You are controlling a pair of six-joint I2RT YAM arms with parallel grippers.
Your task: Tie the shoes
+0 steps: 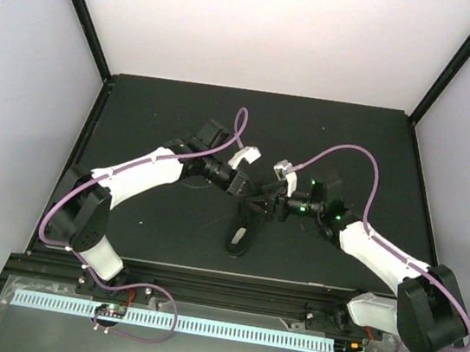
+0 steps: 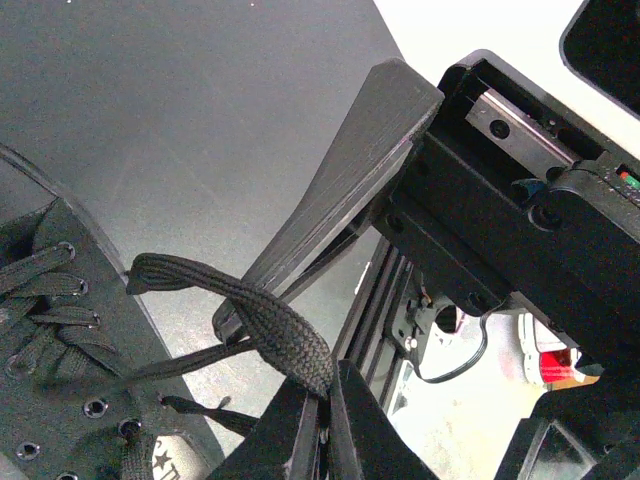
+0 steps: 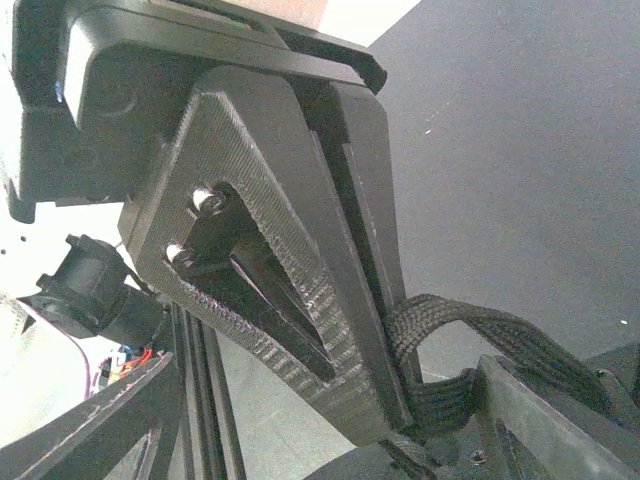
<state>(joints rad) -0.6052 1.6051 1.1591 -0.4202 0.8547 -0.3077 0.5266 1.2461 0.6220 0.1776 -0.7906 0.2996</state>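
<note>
The small black shoe [image 1: 242,237] lies on the black table, heel toward the near edge. In the left wrist view its eyelets and tongue [image 2: 50,340] fill the lower left. My left gripper [image 1: 248,194] and right gripper [image 1: 264,205] meet tip to tip just above the shoe's far end. In the left wrist view my left gripper [image 2: 328,385] is shut on a flat black lace [image 2: 270,320]. The lace bends over to the right gripper's fingertip [image 2: 232,322]. In the right wrist view my right gripper [image 3: 400,375] is open near the same lace [image 3: 470,318], which arches across to the left gripper's body [image 3: 545,420].
A black aluminium rail [image 1: 227,297] runs along the near table edge, with a pale blue strip [image 1: 179,321] in front of it. Purple cables [image 1: 356,154] loop above both arms. White walls with black corner posts [image 1: 79,10] close in the table.
</note>
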